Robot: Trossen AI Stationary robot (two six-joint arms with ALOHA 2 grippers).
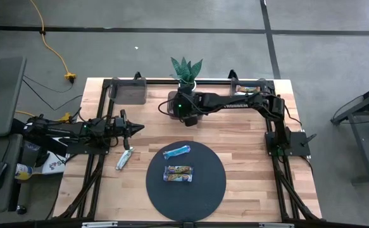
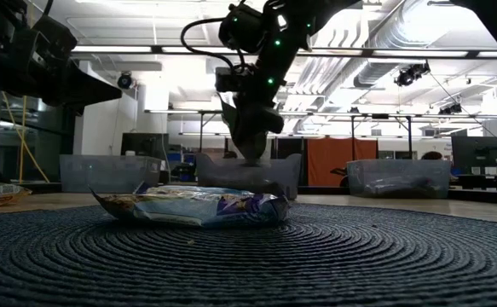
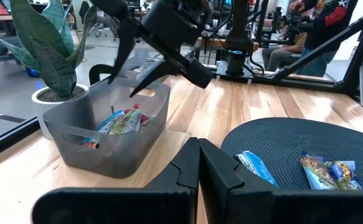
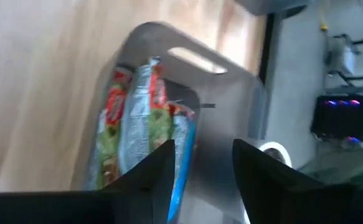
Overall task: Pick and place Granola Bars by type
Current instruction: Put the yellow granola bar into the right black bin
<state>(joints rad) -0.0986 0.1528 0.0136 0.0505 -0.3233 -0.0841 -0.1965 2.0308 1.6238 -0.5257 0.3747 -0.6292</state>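
My right gripper (image 4: 203, 148) hangs open over a clear grey bin (image 1: 175, 104) at the table's far middle, beside a potted plant. Its fingers are spread and slant down, with nothing between them. Several granola bars (image 4: 137, 118) in red, green, silver and blue wrappers lie in that bin (image 3: 106, 140). A blue bar (image 1: 176, 151) and two brown-orange bars (image 1: 178, 173) lie flat on the round dark mat (image 1: 212, 180). A pale silvery bar (image 1: 125, 158) lies on the wood left of the mat. My left gripper (image 1: 138, 128) waits shut and level at the table's left.
Two more clear bins stand along the far edge, one at the far left (image 1: 128, 90) and one at the far right (image 1: 247, 85). The potted plant (image 1: 186, 69) stands just behind the middle bin. A person sits in the room beyond the table (image 3: 306, 31).
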